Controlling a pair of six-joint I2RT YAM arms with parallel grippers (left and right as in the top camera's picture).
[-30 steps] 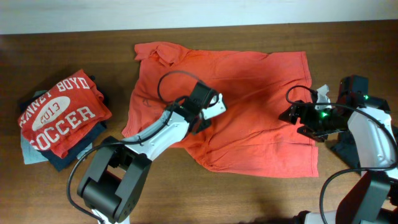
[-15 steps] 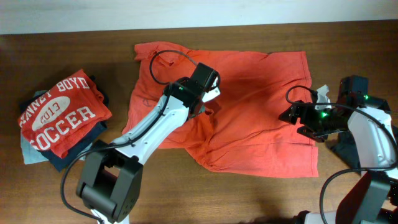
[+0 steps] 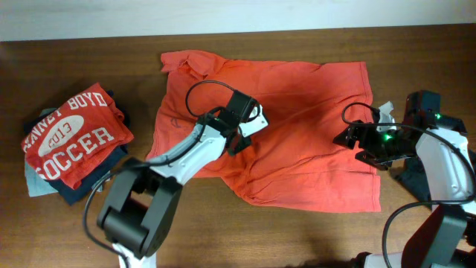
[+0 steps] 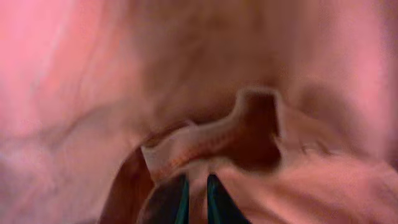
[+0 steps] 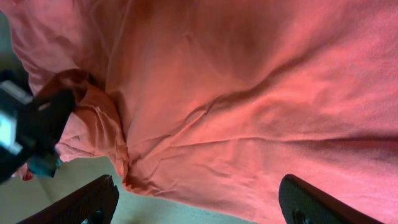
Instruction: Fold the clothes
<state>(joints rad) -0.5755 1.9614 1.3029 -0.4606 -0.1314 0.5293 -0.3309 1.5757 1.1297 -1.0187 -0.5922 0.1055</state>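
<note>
An orange-red polo shirt (image 3: 297,126) lies spread and partly folded across the middle of the wooden table. My left gripper (image 3: 242,141) sits over the shirt's left-centre, nearly shut and empty; in the left wrist view the fingers (image 4: 197,199) are just above a ridge of fabric (image 4: 205,140). My right gripper (image 3: 355,138) hovers at the shirt's right edge, open and empty; the right wrist view shows its two fingers (image 5: 199,202) wide apart over the shirt (image 5: 249,93).
A stack of folded clothes with a red "SOCCER" shirt (image 3: 74,138) on top lies at the table's left. A dark cloth (image 3: 413,179) lies at the right edge under my right arm.
My left gripper moved up toward the shirt's middle and then came back down and slightly right. The right arm has not moved.
</note>
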